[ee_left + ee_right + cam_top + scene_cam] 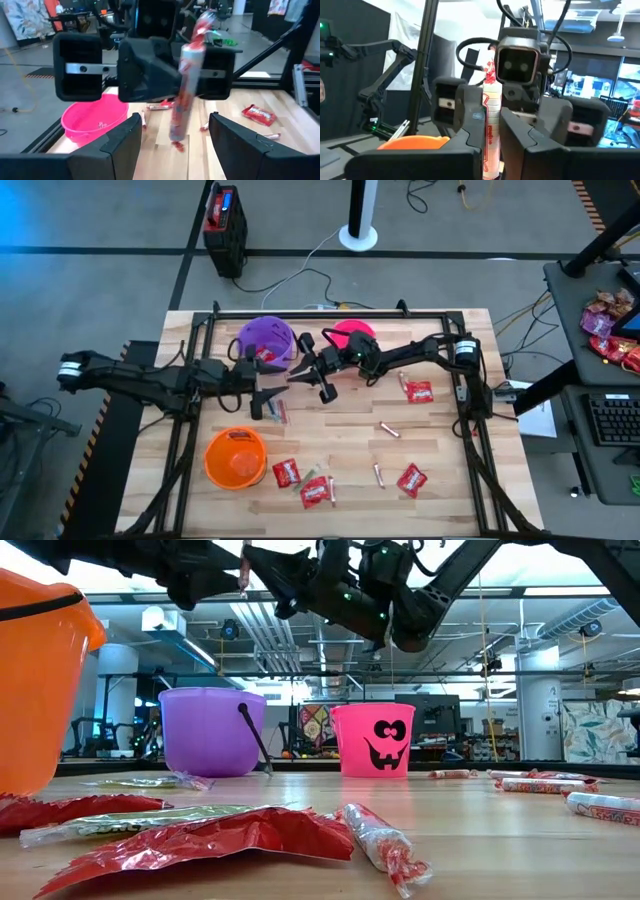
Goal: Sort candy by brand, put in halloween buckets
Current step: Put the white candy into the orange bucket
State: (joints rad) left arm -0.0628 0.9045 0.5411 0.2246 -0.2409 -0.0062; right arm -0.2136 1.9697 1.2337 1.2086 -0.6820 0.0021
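My right gripper (298,373) is shut on a thin pinkish candy stick with red print (184,90), held high over the table between the purple bucket (266,337) and the hot pink bucket (352,335). Facing it from the left, my left gripper (268,386) is open; its fingers (122,142) stand on either side of the stick without touching it. The orange bucket (236,457) stands near the front left. More candy lies on the table: red packets (287,472) and loose sticks (389,430). My right gripper pinches the candy stick between its two fingers (467,135), along the stick's lower part (490,125). The fingers come roughly level from the table's right side and lie across the stick. The stick stands nearly upright, its twisted upper end (489,72) above the fingers, lifted clear of the table.
A dark frame (330,313) runs around the wooden table. Red packets (411,479) and sticks (378,474) lie toward the front and right. One stick (282,412) lies just below my left gripper. A side desk with bags of candy (605,320) stands at the right.
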